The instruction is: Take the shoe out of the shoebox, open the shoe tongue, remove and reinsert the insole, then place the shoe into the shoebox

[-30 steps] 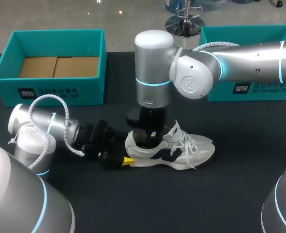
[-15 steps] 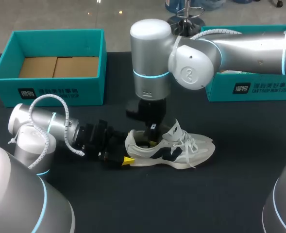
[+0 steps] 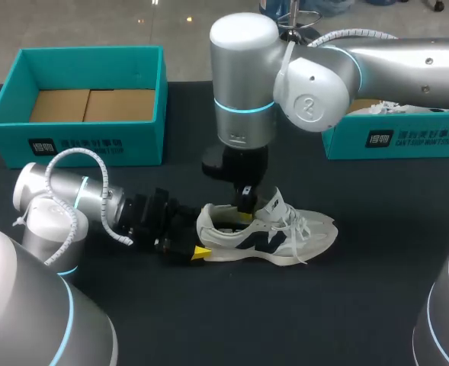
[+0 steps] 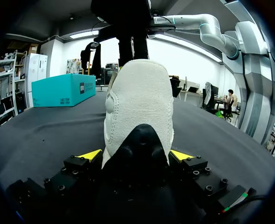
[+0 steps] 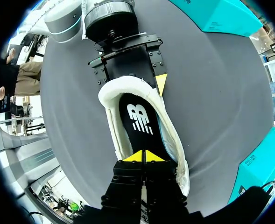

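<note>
While left jaws clamp shoe (image 3: 270,236) heel, right jaws hang closed above insole (image 5: 139,119).

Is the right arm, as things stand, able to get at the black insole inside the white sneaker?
Probably yes. The right gripper hangs over the open collar of the white sneaker, with the black insole bare below its shut tips. The left gripper clamps only the heel from outside, leaving the opening free.

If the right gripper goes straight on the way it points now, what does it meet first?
Most likely the insole lying inside the shoe. The right gripper, shut, points into the shoe's opening. Depth is unclear, so the gap can't be judged.
</note>
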### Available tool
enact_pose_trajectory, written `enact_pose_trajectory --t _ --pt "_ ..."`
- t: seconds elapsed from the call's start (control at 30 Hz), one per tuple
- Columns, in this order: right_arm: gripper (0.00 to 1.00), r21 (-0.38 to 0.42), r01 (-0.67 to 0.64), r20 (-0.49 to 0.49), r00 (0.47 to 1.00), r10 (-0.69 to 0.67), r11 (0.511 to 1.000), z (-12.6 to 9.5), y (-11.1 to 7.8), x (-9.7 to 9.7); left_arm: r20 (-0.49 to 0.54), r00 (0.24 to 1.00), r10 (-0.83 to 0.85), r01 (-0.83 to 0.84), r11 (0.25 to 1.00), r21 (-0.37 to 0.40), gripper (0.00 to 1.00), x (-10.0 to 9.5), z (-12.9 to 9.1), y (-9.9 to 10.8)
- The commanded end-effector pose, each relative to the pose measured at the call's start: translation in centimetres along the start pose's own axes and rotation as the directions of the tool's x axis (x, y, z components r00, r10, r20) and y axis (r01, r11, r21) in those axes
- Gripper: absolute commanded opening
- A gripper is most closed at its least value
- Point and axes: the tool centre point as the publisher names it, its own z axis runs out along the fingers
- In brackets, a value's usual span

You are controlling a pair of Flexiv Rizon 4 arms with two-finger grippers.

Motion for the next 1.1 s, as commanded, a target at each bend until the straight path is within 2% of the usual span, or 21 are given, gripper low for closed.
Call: enact_pose_trajectory --t 0.03,0.4,0.57,0.6,0.67,0.73,0.97,1.1 --pt "0.0 -0.004 0.006 -0.016 1.0 -0.006 1.0 1.4 0.6 -0.5 0.002 1.0 0.0 0.0 1.0 -0.001 0.0 0.0 0.3 0.2" --pt "0.0 -0.003 0.018 -0.043 0.999 -0.018 1.0 3.4 1.3 -1.7 0.002 1.0 0.0 0.0 1.0 -0.001 0.0 0.0 0.3 0.2" --pt "0.0 -0.006 0.018 -0.052 0.998 -0.018 1.0 3.6 1.3 -1.9 0.002 1.0 0.0 0.0 1.0 -0.001 0.0 0.0 0.3 0.2" --pt "0.02 -0.004 0.02 -0.054 0.998 -0.02 1.0 3.6 1.3 -1.9 0.002 1.0 0.0 0.0 1.0 -0.001 0.0 0.0 0.3 0.2" --pt "0.31 -0.003 0.022 -0.055 0.998 -0.022 1.0 3.6 1.3 -1.9 0.002 1.0 0.0 0.0 1.0 -0.001 0.0 0.0 0.3 0.2" --pt "0.44 -0.002 0.024 -0.058 0.998 -0.025 1.0 3.7 1.3 -1.9 0.002 1.0 0.0 0.0 1.0 -0.001 0.0 0.0 0.3 0.2" --pt "0.45 -0.006 0.026 -0.07 0.997 -0.026 1.0 4.3 1.4 -1.4 0.002 1.0 0.0 0.0 1.0 -0.001 0.0 0.0 0.3 0.2" --pt "0.5 -0.005 0.03 -0.074 0.997 -0.03 1.0 4.4 1.6 -1.1 0.002 1.0 0.0 0.0 1.0 -0.001 0.0 0.0 0.3 0.2"
